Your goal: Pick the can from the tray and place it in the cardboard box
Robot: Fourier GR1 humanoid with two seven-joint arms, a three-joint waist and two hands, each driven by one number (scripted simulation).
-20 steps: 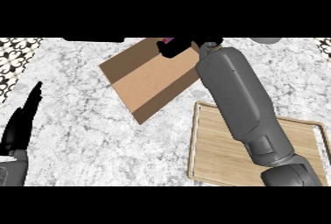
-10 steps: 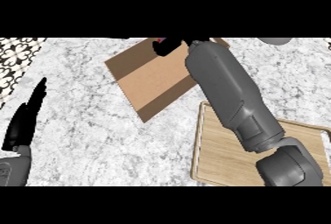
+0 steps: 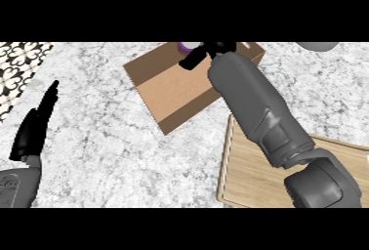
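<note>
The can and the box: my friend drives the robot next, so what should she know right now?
Right hand: reached over the cardboard box at the far side, fingers opened, letting go of the can; only a bit of purple shows.
Left hand: open, resting at the left edge, fingers up.
Tray: at the near right, partly under the right forearm; no can shows on it.
Done: can lifted and carried over the box.
Left: see that the can settles in the box, pull the arm back.
</note>
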